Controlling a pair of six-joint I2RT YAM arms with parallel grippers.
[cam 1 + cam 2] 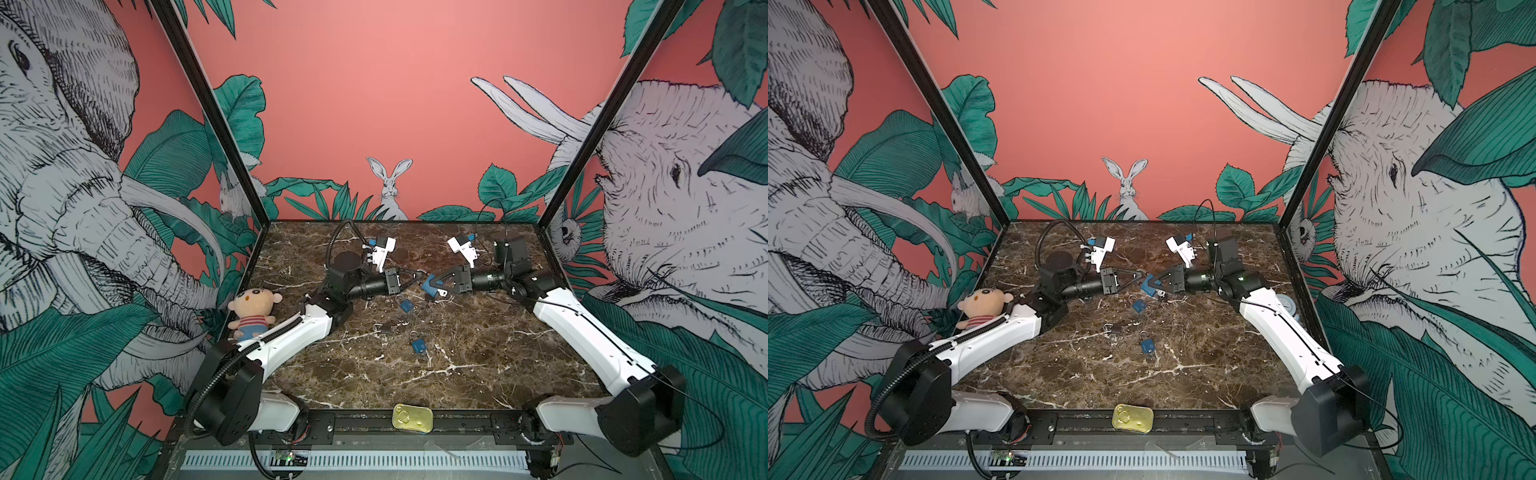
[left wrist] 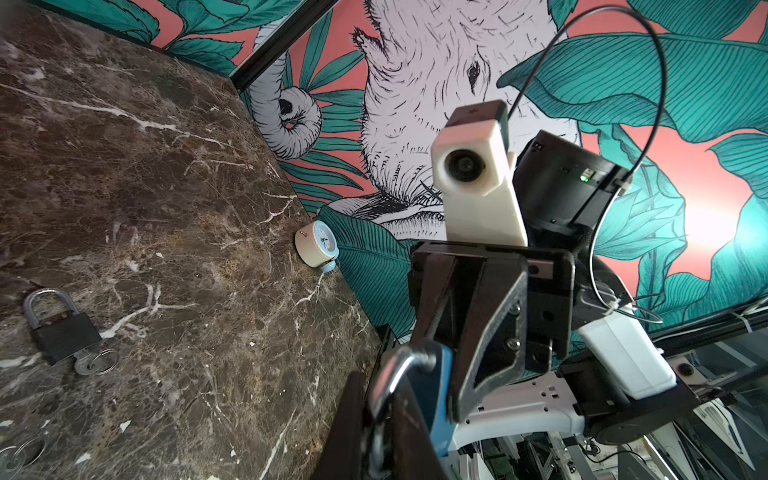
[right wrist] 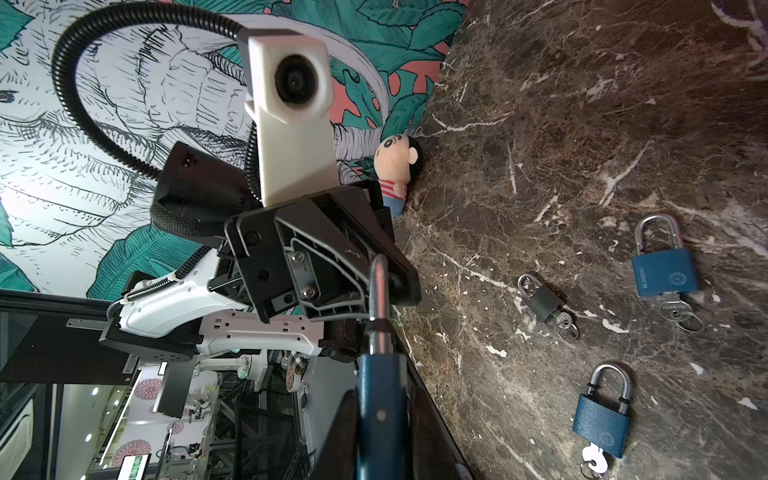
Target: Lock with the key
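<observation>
Gold tin sits at my six; toward twelve, my right gripper clamps the blue padlock, left gripper pinching its shackle.

No word or number can be read with certainty. A lying blue padlock carries a short line of raised letters along one edge of its body and a round stamped emblem beside it, both too blurred to spell out. The small clock has numerals around its dial, too small to read. On the held blue padlock I cannot make out any writing.
</observation>
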